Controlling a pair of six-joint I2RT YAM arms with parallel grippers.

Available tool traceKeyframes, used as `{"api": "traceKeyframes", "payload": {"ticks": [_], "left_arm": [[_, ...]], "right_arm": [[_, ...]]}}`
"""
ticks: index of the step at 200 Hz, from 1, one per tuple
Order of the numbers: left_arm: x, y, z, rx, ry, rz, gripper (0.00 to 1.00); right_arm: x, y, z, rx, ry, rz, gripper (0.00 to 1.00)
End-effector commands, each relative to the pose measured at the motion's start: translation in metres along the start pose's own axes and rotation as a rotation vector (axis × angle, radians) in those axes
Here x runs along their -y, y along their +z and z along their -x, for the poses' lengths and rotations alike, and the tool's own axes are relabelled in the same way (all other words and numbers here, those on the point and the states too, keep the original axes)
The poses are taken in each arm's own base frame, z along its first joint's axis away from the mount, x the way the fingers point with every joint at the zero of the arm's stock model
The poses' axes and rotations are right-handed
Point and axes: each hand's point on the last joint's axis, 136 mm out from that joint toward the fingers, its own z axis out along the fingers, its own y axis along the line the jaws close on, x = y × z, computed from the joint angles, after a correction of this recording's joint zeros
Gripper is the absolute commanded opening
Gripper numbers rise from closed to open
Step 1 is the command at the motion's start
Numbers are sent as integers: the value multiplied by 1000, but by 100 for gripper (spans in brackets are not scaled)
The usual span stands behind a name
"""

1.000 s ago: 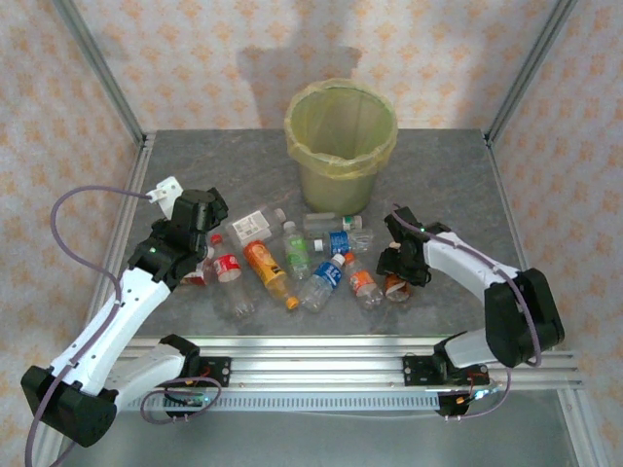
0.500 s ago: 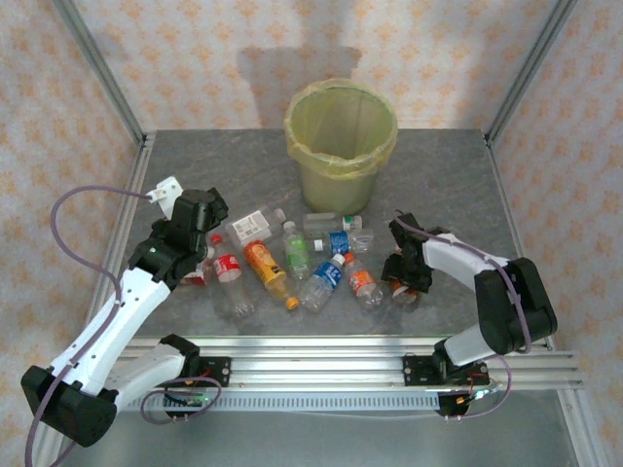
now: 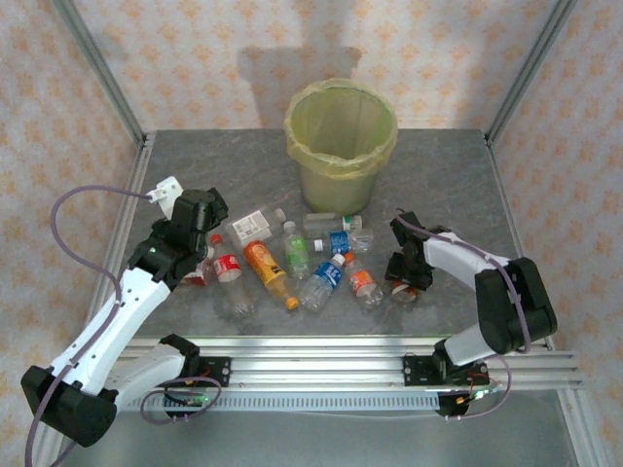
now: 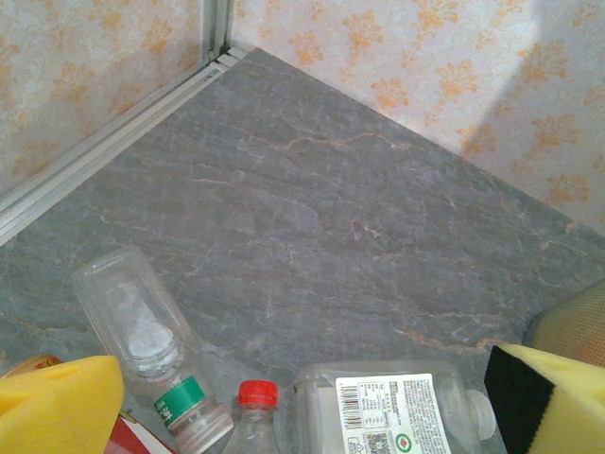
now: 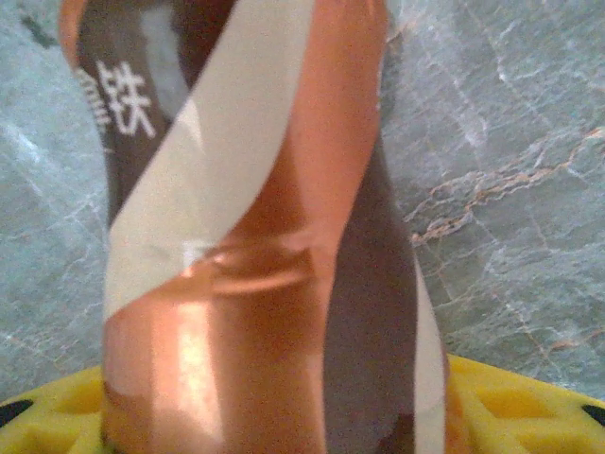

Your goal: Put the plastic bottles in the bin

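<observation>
Roughly eleven bottles, one bin; left pincer gapes empty; right pincer straddles a brown bottle, grip unclear.

A plastic bottle is sitting very close to the camera, its label showing slanting bands of copper-orange, dark brown and cream, with white Chinese characters showing at the upper left. Light is glinting off a crease running across the label's middle. The yellow fingers are peeking out along the bottom edge on both sides of the bottle; whether they are pressing on it is unclear. The grey, veined table is showing behind.
</observation>
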Motion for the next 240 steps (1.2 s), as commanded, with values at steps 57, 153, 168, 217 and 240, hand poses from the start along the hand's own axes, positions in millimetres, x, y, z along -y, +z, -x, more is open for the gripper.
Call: {"api": "traceKeyframes", "payload": {"ticks": [57,153,168,217,240], "left_arm": [[-3,0,8,30,-20,20,100],[2,2,5,22,-20,-3,100],[2,1,6,22,-20,-6,100],[-2,-2,9,33,-19,2,100],[-6,-5,11,43,-21,8,100]], "right_arm": [[-6,-72,35,231,27,59,41],[-53,-194,100,535,-14,224,37],[-63,-219,111,580,-42,244,37],[-97,-278,143,696,-119,321,36],[-118,-299,159,721,-153,366,36]]}}
